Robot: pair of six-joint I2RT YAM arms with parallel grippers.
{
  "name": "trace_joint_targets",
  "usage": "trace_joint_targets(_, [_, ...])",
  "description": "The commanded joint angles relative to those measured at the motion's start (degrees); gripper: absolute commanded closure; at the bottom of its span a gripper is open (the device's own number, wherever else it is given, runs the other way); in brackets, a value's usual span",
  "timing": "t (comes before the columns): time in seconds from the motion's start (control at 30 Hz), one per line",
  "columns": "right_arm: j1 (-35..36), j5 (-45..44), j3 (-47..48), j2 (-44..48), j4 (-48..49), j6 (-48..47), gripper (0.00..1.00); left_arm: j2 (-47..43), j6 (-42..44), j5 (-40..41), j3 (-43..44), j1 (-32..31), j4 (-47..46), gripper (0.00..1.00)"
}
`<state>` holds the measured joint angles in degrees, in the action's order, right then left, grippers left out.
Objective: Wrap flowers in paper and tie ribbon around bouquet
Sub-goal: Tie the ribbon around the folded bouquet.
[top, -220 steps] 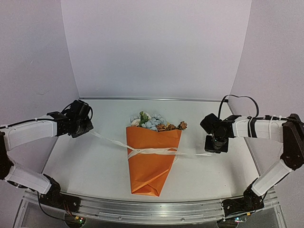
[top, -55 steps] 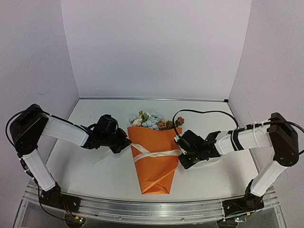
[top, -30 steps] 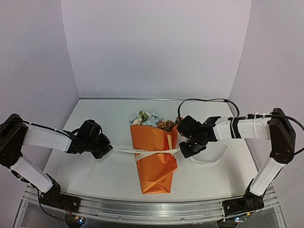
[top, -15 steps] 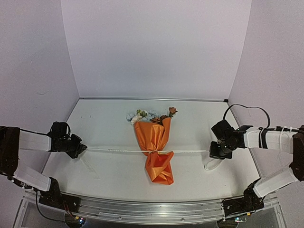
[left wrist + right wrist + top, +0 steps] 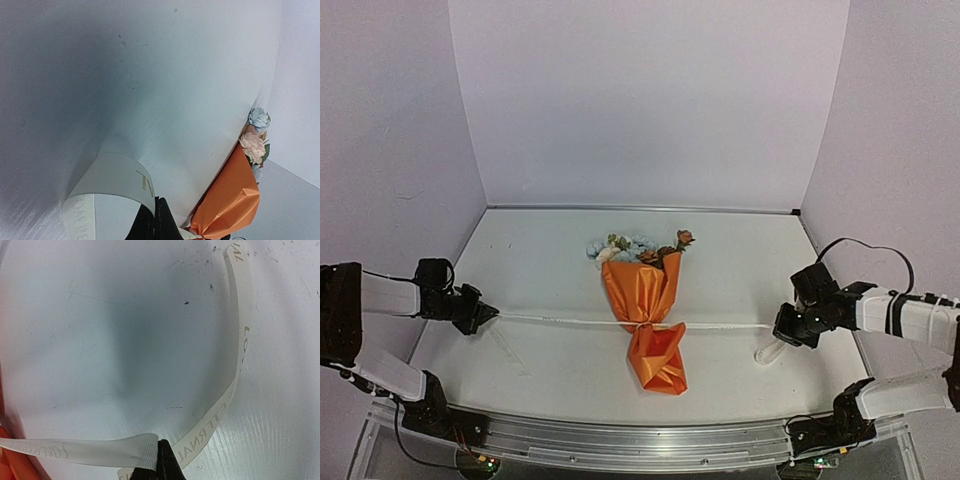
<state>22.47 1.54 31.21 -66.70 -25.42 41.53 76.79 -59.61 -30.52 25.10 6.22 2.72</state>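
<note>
Ribbon, taut, pinches glossy crinkled orange paper.

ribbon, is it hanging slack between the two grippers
No, the ribbon runs straight from the left gripper across the bouquet to the right gripper.

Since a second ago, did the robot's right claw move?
Yes. The right gripper slid rightward, away from the bouquet and toward the right edge of the table, pulling the ribbon tight.
</note>
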Motion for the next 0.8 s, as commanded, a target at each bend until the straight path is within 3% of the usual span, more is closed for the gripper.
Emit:
trace_joint_targets(0.0, [-4.2, -15.2, -2.2, 4.1, -11.2, 3.5, 1.0, 0.8, 2.7, 12.1, 3.7, 6.4, -1.4, 1.0])
trace_joint_targets(0.4, [-2.1, -17.8, -4.0, 11.1, -20.2, 0.6, 1.0, 5.8, 5.4, 11.7, 9.6, 9.0, -1.6, 1.0])
trace_joint_targets(0.6, [8.3, -20.4, 2.1, 3.9, -22.3, 0.8, 1.0, 8.7, 8.6, 9.4, 12.2, 8.0, -1.6, 1.0])
trace_joint_targets(0.77, [9.9, -20.5, 3.2, -2.4, -20.7, 0.9, 1.0, 10.4, 11.2, 11.1, 15.1, 6.9, 1.0, 1.0])
